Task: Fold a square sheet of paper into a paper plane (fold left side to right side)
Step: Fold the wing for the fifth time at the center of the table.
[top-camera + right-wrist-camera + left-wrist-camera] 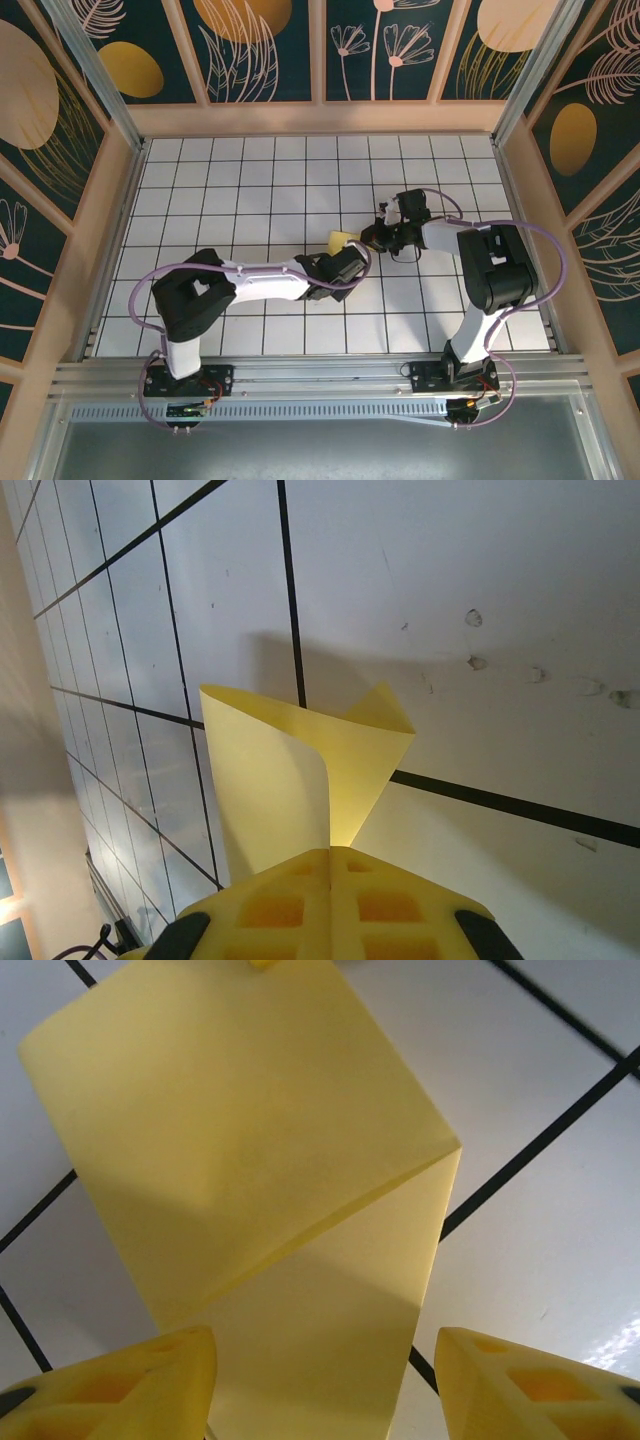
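Note:
The square sheet of paper (340,240) is pale yellow and lies near the table's middle, partly folded over on itself. In the left wrist view the sheet (240,1140) shows a folded flap with a slanted crease. My left gripper (325,1390) hangs open over the sheet's near end, its yellow fingers (130,1390) wide apart and the right one clear of the paper's edge. My right gripper (330,855) is shut on one corner of the sheet (290,780), which curls up in a loop from the tiles. From above, the right gripper (372,238) sits just right of the paper and the left gripper (350,260) just below it. The paper plane is not finished yet.
The white grid-tiled table (250,180) has wooden walls and metal posts around it. Both arms meet at the centre, the right arm's body (495,265) at the right and the left arm's body (190,295) at the lower left.

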Available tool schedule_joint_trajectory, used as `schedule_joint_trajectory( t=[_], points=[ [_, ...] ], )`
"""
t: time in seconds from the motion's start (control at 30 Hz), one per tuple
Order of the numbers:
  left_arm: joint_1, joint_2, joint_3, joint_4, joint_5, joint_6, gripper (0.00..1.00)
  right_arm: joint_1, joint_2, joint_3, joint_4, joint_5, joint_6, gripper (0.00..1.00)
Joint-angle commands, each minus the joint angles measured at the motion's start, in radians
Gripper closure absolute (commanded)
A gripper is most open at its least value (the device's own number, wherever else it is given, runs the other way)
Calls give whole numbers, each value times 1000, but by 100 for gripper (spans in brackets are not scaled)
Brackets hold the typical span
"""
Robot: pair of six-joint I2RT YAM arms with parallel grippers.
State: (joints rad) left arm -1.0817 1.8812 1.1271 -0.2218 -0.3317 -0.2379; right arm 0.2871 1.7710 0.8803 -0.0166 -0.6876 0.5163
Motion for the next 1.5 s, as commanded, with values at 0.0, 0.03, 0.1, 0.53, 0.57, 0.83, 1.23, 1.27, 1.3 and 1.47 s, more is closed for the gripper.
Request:
schedule_joint_trajectory(
  t=[0.0,0.03,0.1,0.53,0.57,0.83,1.23,1.27,1.3,1.47],
  points=[
    [-20,44,35,-36,-50,40,40,-5,15,18,-17,7,16,100],
    [-23,53,38,-37,-62,40,39,-5,14,19,-18,9,16,100],
    [-25,65,45,-43,-91,40,39,-4,14,18,-21,12,14,100],
    [-26,67,27,-43,-132,19,69,-5,22,27,-49,52,-2,100],
    [-25,63,22,-37,-129,17,71,-5,20,28,-50,56,-4,100],
    [-26,39,8,-15,-85,-1,84,-56,-45,19,-81,103,-30,98],
    [-11,53,75,-33,9,-3,100,-252,-215,-51,-198,138,-150,77],
    [-8,54,82,-37,15,-3,100,-257,-223,-55,-203,146,-155,76],
    [-4,56,89,-41,24,-4,100,-263,-234,-64,-199,151,-157,73],
    [30,57,116,-51,142,-31,100,-276,-265,-85,-186,144,-168,67]
  ],
)
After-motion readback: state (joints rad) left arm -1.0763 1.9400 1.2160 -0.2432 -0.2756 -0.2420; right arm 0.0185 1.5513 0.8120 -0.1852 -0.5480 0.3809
